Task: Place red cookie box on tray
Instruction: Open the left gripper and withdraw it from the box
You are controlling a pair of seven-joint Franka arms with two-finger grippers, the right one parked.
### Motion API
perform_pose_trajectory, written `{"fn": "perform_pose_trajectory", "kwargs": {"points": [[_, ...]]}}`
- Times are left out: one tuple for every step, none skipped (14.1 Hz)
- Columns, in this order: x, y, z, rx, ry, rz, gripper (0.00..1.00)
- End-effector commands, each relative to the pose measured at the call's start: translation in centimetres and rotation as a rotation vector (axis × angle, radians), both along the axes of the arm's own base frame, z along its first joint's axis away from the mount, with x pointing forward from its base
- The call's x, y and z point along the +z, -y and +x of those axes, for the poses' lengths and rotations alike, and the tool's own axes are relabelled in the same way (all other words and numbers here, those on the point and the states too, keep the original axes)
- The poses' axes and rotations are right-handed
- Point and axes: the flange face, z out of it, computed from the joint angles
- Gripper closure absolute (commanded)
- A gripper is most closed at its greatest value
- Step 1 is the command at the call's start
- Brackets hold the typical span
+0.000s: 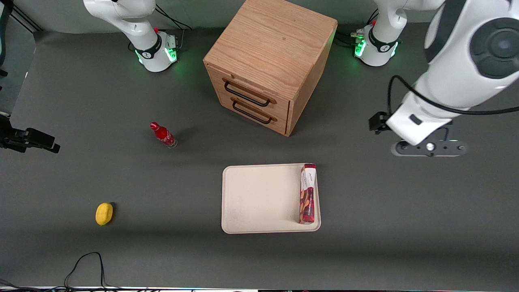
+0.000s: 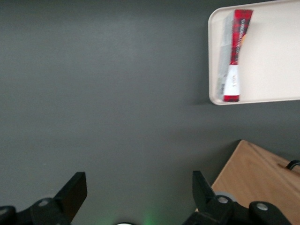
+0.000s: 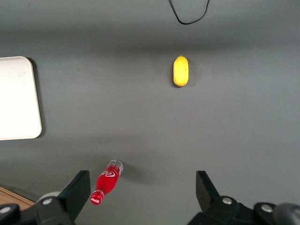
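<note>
Dark grey table top (image 1: 385, 227) all over, flat and plain.

Near the middle of the front view, a bit low in the frame: a large flat cream-white tray (image 1: 259, 198) with rounded corners and a low rim. In it, a long slim dark red cardboard cookie box (image 1: 307, 194). Lies flat inside the rim, right along the tray's edge on the working arm's side. Points its white label end away from the front camera. Shows cookie pictures on the end nearer the camera.

High in the frame, farther from the camera than the tray: a light brown wooden cabinet (image 1: 269, 65) with two drawers and dark handles. Toward the parked arm's end of the table: a small red bottle (image 1: 163, 135), and nearer the camera, low in the frame, a small round yellow thing (image 1: 104, 213). At the very bottom, a loop of thin black cable (image 1: 83, 263).

The left arm's black two-finger gripper (image 2: 138, 197) hangs over bare table toward the working arm's end, well apart from the tray. Jaws spread wide, holding nothing. Touches neither box nor tray.
</note>
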Motion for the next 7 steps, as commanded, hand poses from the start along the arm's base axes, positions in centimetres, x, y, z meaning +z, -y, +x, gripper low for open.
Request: {"fn": "perform_pose_trajectory", "kwargs": {"points": [[0.1, -6.8, -2.6, -0.071, -0.012, -0.018, 0.0], [-0.3, -9.3, -3.3, -0.082, -0.001, -0.022, 0.0], [-0.9, -11.4, -4.0, -0.096, 0.012, -0.025, 0.0], [-1.3, -12.6, -5.0, -0.111, 0.023, -0.026, 0.0], [-1.8, -13.5, -5.6, -0.102, 0.027, -0.021, 0.0], [-2.1, -14.8, -5.8, -0.077, 0.028, -0.02, 0.0], [-2.5, -16.1, -5.6, -0.053, 0.026, -0.02, 0.0]]}}
